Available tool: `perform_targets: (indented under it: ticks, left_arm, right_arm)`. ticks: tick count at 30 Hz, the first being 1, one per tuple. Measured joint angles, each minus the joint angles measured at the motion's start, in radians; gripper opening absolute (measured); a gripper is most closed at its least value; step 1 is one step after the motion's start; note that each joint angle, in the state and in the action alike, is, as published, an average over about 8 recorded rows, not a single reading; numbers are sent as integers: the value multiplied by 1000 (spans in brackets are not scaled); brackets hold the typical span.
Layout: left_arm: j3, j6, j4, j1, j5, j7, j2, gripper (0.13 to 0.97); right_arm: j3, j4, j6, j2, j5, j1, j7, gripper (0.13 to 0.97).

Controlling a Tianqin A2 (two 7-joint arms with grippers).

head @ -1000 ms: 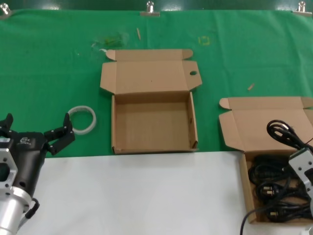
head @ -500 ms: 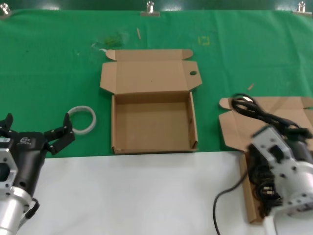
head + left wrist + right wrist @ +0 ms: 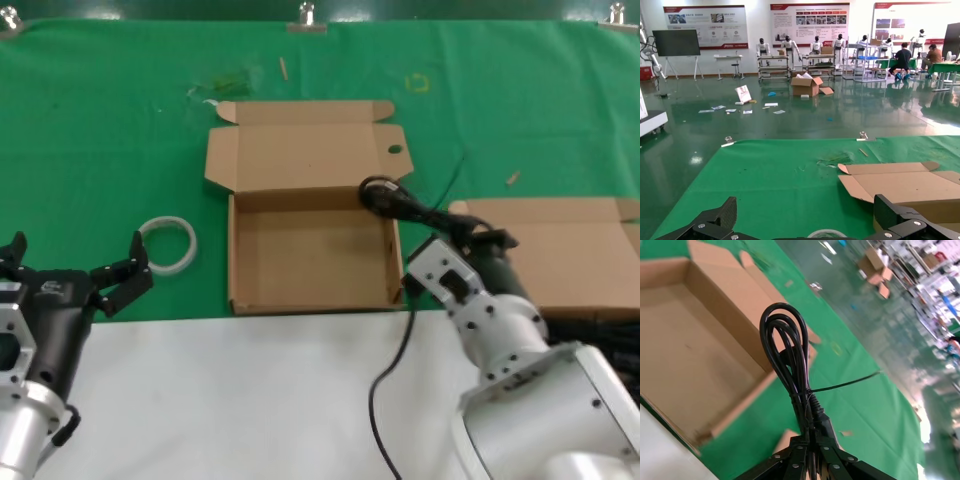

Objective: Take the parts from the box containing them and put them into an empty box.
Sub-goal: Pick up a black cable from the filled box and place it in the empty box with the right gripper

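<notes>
Pinching a coiled cable (image 3: 400,203) in my right tool (image 3: 462,252), that wrist camera's cord trailing back over the counter (image 3: 250,400), I hold its loop over the empty box (image 3: 312,258)'s right rear corner, the tray lying leftward, my spread left tool (image 3: 75,275) parked far left.

No legible txt anywhere; wall posters (image 3: 705,20) in left wrist view too small to read.
</notes>
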Motion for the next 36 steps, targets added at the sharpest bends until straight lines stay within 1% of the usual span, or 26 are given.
perform_targets:
  ticks: [9, 15, 26, 36]
  left_arm:
    - [0, 0, 0, 0, 0, 0, 0, 965]
    - [0, 0, 0, 0, 0, 0, 0, 965]
    - [0, 0, 0, 0, 0, 0, 0, 965]
    - [0, 0, 0, 0, 0, 0, 0, 965]
  right_arm:
    - [-104, -150, -67, 1, 31, 94, 50, 147]
    - [-170, -217, -97, 1, 45, 142, 84, 147]
    - [-246, -283, -126, 1, 61, 182, 153, 147]
    - [-271, -305, -143, 1, 63, 196, 215, 147]
